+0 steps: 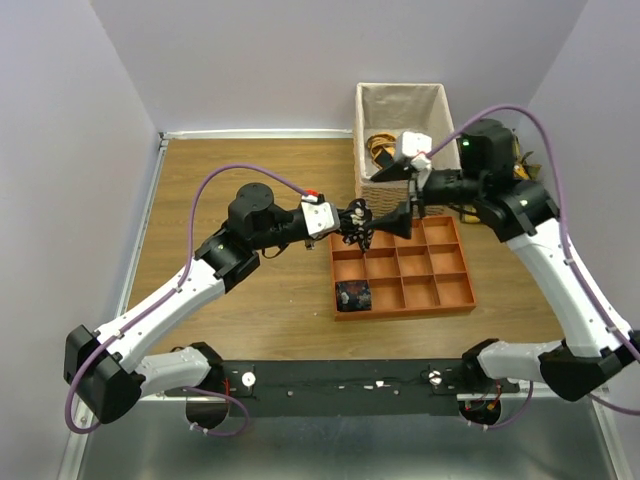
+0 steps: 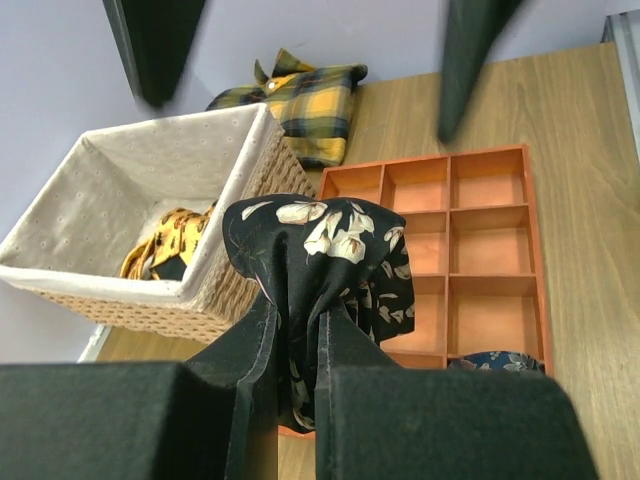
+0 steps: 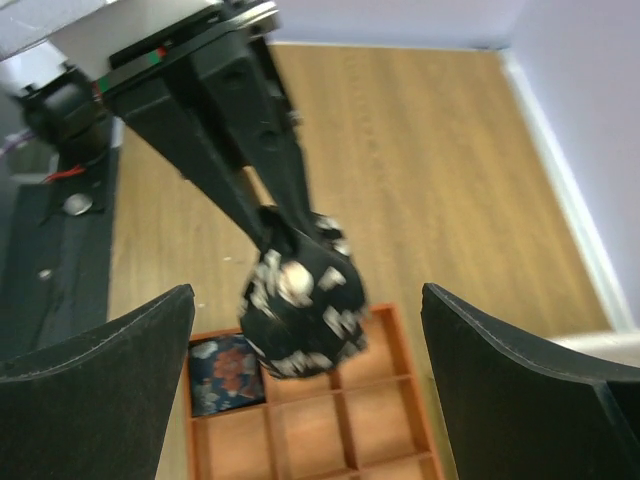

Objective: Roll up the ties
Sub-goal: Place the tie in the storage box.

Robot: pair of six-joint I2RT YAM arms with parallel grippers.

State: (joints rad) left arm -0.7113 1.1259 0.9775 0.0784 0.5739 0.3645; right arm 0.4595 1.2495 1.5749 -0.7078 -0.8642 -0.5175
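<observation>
A black tie with white flowers (image 2: 315, 250) is bunched into a fist-sized coil, and my left gripper (image 2: 297, 310) is shut on it, holding it in the air above the orange tray's (image 1: 455, 295) far left corner. My right gripper (image 3: 308, 295) stands wide open just right of the coil (image 3: 300, 305), one finger (image 3: 100, 390) on each side and not touching it. From above, the left gripper (image 1: 350, 222) and right gripper (image 1: 388, 222) face each other across the coil (image 1: 357, 222). A second rolled tie (image 1: 353, 295), dark with reddish flowers, sits in the tray's near left compartment.
A fabric-lined wicker basket (image 1: 366, 140) stands behind the tray and holds a yellow patterned cloth (image 2: 165, 240). A yellow-and-black plaid cushion (image 2: 305, 100) lies beside the basket. The other tray compartments (image 2: 485, 240) hold nothing. Walls close in on three sides.
</observation>
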